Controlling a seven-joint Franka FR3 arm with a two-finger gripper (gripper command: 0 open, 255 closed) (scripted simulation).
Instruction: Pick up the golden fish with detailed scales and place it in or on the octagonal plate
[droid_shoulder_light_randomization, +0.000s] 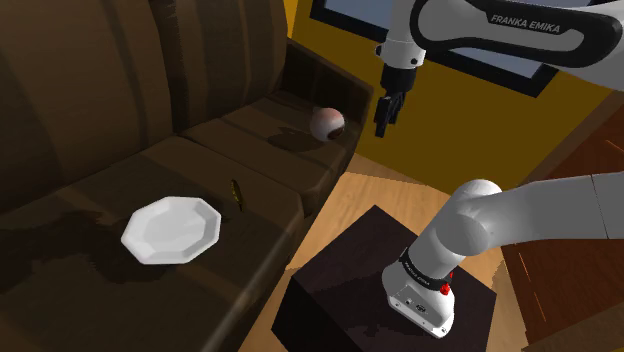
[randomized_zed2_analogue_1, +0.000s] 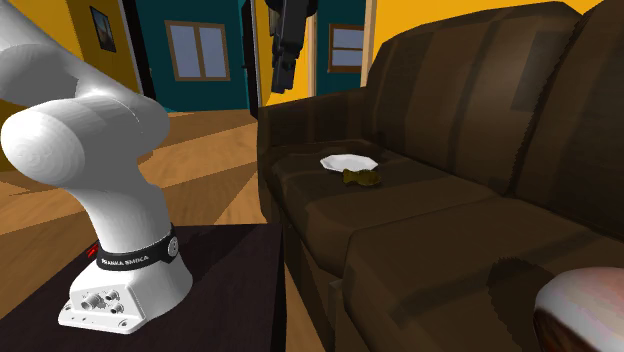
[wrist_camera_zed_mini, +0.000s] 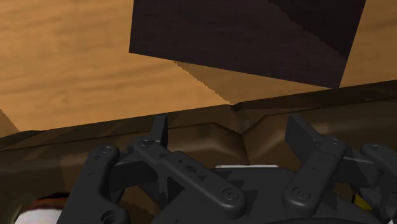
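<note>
Occupying most of the scene, a brown sofa (droid_shoulder_light_randomization: 100, 120) (randomized_zed2_analogue_1: 450, 120) with wide seat cushions and tall back cushions stands on a floor (droid_shoulder_light_randomization: 350, 200) (randomized_zed2_analogue_1: 200, 140) of orange-brown wood, with yellow and teal walls behind it in the second exterior view. Next in size, a white arm (droid_shoulder_light_randomization: 520, 215) (randomized_zed2_analogue_1: 90, 150) with dark joints, mounted on a dark box stand (droid_shoulder_light_randomization: 340, 290) (randomized_zed2_analogue_1: 220, 290) (wrist_camera_zed_mini: 242, 38) set just beside the sofa's front. Black fingers (droid_shoulder_light_randomization: 382, 125) (randomized_zed2_analogue_1: 283, 75) (wrist_camera_zed_mini: 160, 130) hang high in the air, pointing down, near the sofa's front edge; in the wrist view they stand wide apart with nothing between them. One white octagonal plate (droid_shoulder_light_randomization: 172, 231) (randomized_zed2_analogue_1: 349, 161), lying flat and bare on a seat cushion. One pale, pinkish ball (droid_shoulder_light_randomization: 326, 122) (randomized_zed2_analogue_1: 590, 310), resting on another seat cushion well apart from the plate, toward the shoulder view's upper right. One small golden fish (droid_shoulder_light_randomization: 236, 193) (randomized_zed2_analogue_1: 361, 178), lying on the seat cushion just beside the plate, on the side nearer the ball, not on the plate and well below the fingers; its scales are too small to make out.
</note>
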